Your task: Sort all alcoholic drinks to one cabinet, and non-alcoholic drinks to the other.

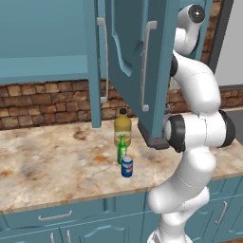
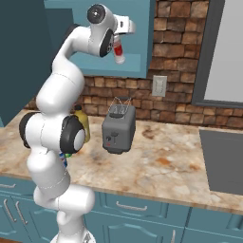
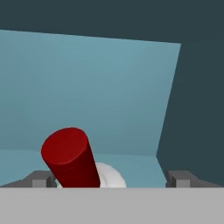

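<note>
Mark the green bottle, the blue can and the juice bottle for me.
green bottle (image 1: 122,150): left base view, on its body.
blue can (image 1: 126,167): left base view, on its side.
juice bottle (image 1: 122,125): left base view, on its shoulder.

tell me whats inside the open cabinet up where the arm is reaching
A red-capped white bottle stands tilted on the cabinet shelf, between the spread tips of the open pincer. Behind it are bare teal walls. The arm hides the shelf's left part.

Open door (image 1: 137,61) overhangs counter (image 1: 57,166).
</note>
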You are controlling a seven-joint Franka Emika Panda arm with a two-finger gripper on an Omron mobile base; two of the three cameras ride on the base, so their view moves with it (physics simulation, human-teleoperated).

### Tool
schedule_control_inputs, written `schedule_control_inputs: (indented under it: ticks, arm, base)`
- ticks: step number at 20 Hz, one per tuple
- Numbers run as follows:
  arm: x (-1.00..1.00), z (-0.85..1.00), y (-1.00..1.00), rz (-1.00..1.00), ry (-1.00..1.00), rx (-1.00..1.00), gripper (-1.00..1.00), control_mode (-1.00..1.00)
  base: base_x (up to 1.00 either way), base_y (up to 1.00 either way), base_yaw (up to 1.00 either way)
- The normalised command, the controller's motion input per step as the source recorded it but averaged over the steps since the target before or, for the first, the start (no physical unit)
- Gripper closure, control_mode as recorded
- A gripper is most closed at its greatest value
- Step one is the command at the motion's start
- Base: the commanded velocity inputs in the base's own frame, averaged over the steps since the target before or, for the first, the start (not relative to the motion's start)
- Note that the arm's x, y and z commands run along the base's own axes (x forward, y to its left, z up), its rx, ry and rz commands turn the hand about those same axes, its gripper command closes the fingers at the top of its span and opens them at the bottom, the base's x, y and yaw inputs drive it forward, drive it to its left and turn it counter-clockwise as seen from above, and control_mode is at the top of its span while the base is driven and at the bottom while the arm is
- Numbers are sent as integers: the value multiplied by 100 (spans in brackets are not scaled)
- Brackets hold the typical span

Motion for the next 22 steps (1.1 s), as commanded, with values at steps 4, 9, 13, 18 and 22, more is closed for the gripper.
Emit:
schedule_control_inputs:
  ticks: [4, 9, 13, 18, 22]
  arm:
    - [11, -12, -4, 0, -1, 0, -100, -100]
    - [31, -15, -5, 0, -1, 0, -100, -100]
    - [1, -3, -12, 0, 0, 0, -100, -100]
    - [16, -2, -14, 0, 0, 0, -100, -100]
    - [5, -2, -13, 0, 0, 0, -100, -100]
  base:
    - [0, 0, 0]
    - [0, 0, 0]
    - [0, 0, 0]
    - [0, 0, 0]
    - [0, 0, 0]
